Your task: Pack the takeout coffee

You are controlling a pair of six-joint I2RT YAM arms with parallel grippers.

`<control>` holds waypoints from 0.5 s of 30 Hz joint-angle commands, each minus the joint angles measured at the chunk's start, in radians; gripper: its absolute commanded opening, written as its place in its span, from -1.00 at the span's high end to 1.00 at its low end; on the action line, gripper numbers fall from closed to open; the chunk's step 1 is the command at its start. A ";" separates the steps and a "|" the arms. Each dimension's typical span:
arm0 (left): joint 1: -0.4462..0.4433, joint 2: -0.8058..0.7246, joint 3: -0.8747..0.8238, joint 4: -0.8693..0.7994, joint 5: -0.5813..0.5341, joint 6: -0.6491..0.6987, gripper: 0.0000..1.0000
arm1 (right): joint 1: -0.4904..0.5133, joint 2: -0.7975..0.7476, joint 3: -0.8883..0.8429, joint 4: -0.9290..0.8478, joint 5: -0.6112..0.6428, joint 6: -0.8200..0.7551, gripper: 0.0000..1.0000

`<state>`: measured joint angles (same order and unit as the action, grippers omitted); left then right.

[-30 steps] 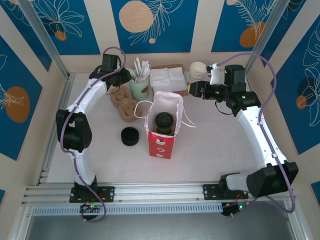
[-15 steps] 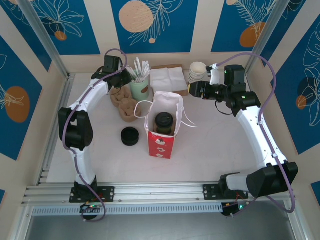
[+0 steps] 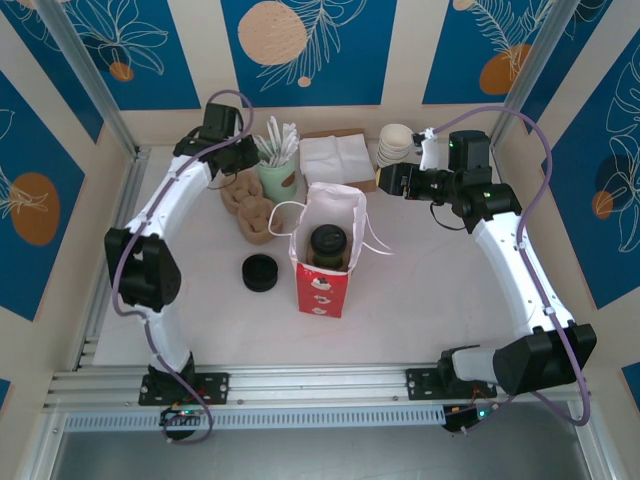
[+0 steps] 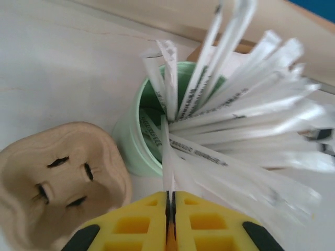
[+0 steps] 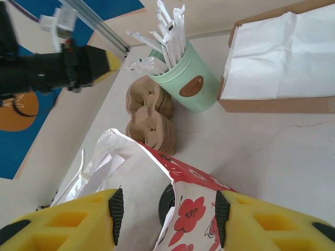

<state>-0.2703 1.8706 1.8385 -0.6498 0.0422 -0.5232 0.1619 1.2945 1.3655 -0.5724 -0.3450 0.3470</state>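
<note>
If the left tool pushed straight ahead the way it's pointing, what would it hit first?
The wrapped straws fanning out of the green cup, directly ahead of the left tool; one seems clamped in it. The cup's rim likely comes next, though depth is hard to judge.

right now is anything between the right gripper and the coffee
Sideways, the paper bag's upright right side wall stands between the right gripper and the takeout coffee inside it. From above, the bag's mouth looks open.

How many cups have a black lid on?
1. The takeout coffee sits inside the red paper bag mid-table. The black stack beside the bag has no cup; the white cups at the back have no lids.
</note>
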 commanded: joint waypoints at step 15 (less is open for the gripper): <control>-0.052 -0.352 0.246 -0.435 -0.040 0.220 0.77 | -0.018 -0.011 0.018 -0.012 -0.029 -0.009 -0.04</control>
<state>-0.3065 1.5791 2.0315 -0.9810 0.0132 -0.3641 0.1501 1.2945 1.3655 -0.5724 -0.3485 0.3466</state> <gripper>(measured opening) 0.112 0.518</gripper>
